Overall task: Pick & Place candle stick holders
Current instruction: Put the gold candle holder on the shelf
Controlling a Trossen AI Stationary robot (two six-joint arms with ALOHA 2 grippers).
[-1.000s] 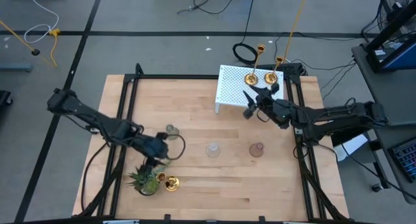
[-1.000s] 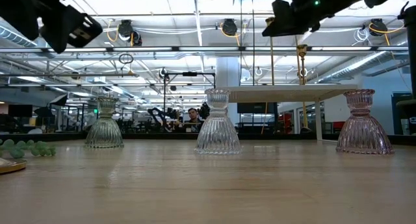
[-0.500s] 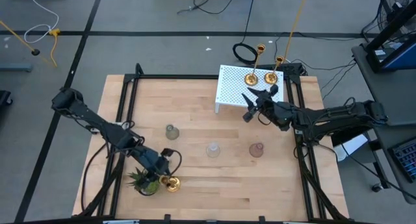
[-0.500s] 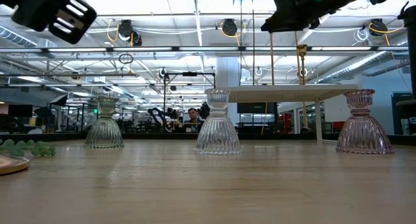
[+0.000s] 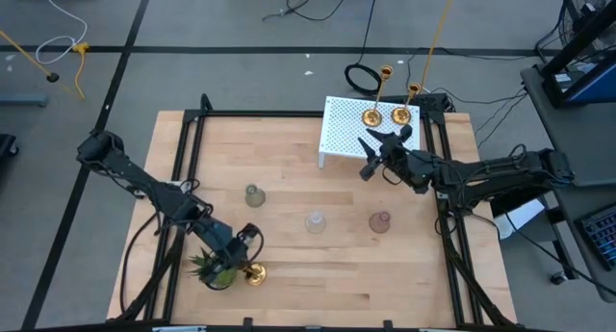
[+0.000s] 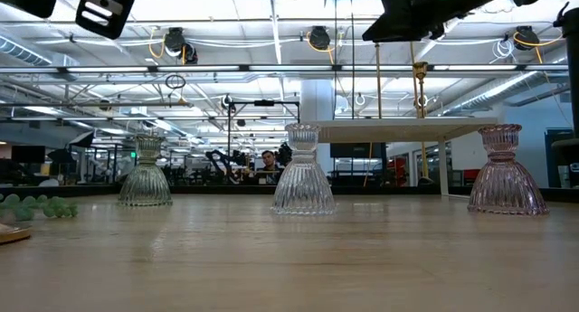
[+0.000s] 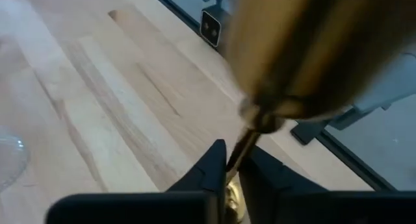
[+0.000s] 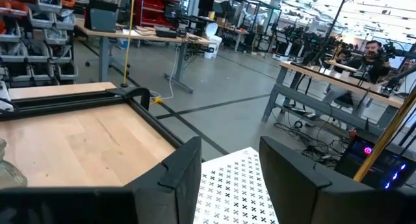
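A brass-gold candle stick holder [image 5: 254,273] is near the table's front left, beside a small green potted plant [image 5: 213,269]. My left gripper [image 5: 246,247] is shut on it. Two more brass holders [image 5: 372,114] [image 5: 401,114] stand on a white perforated riser [image 5: 339,130] at the far right. Three glass holders stand in a row mid-table: greenish [image 5: 253,194], clear [image 5: 315,221] and pinkish [image 5: 380,221]. My right gripper [image 5: 369,163] hangs open and empty over the riser's near edge [image 8: 234,185]. My left gripper pinches the brass holder's thin stem [image 7: 247,141] between its two fingertips [image 7: 216,154]. The fingers slant down from the table's far left side and lie across the stem. The holder's gold edge [image 6: 7,235] shows low at the tabletop, slightly tilted. Whether it is lifted I cannot tell.
A black frame rail [image 5: 183,168] runs along the table's sides. The riser's legs and shelf [image 6: 407,127] stand behind the glass holders. Bare wood lies between the glass row and the near edge [image 5: 337,274]. A person [image 6: 267,163] shows in the room far behind.
My left gripper has gone toward the table's near edge, to the brass holder beside the plant.
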